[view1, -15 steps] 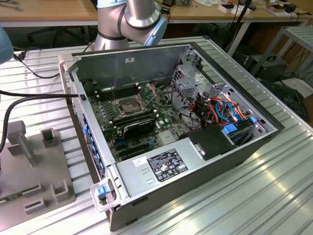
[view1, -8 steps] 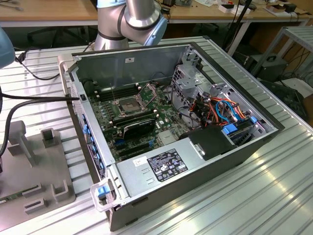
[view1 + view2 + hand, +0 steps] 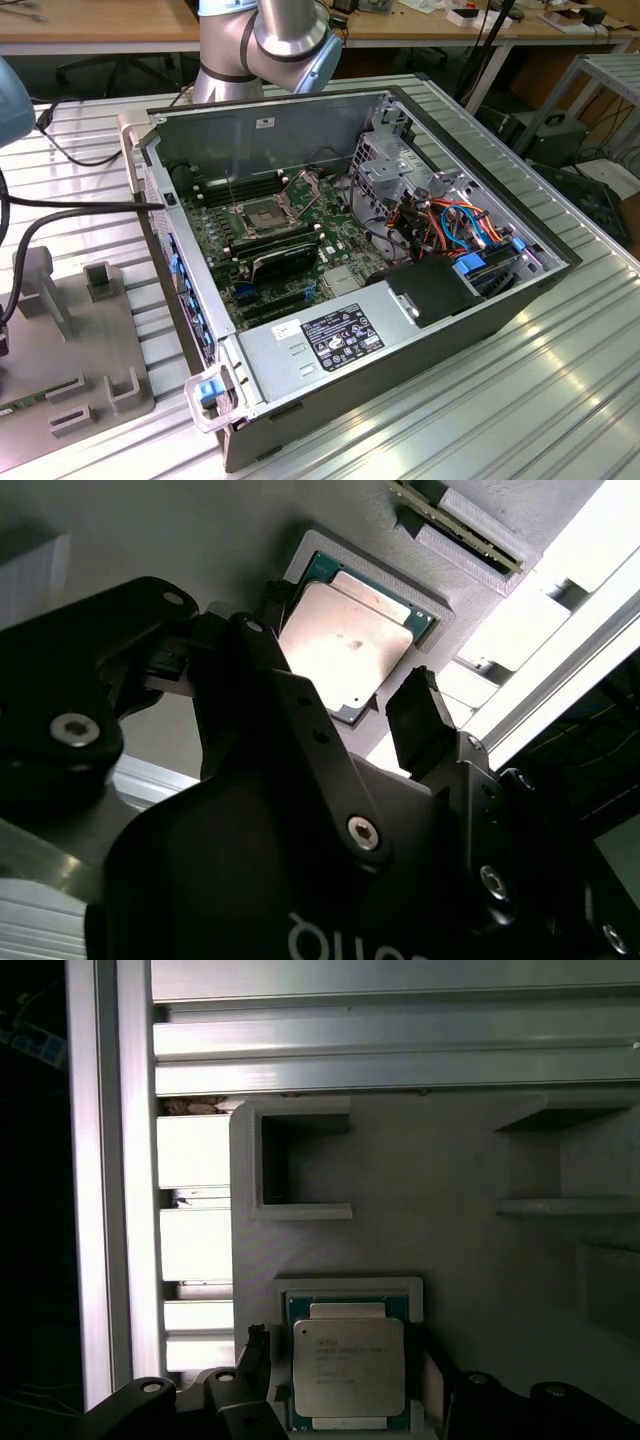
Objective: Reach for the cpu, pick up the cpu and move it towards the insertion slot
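Your gripper (image 3: 345, 648) is spread wide open, nothing pinched yet. The cpu (image 3: 348, 1365) lies flat in a recess of the grey holder (image 3: 450, 1240), lined up between the two fingers (image 3: 418, 715), just past their tips.

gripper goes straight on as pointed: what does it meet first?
Probably the cpu, lying in its grey holder, centred ahead of the open gripper in both wrist views; the gap between them is unclear.

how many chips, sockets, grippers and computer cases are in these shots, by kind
chip: 1
socket: 1
gripper: 1
computer case: 1
total: 4
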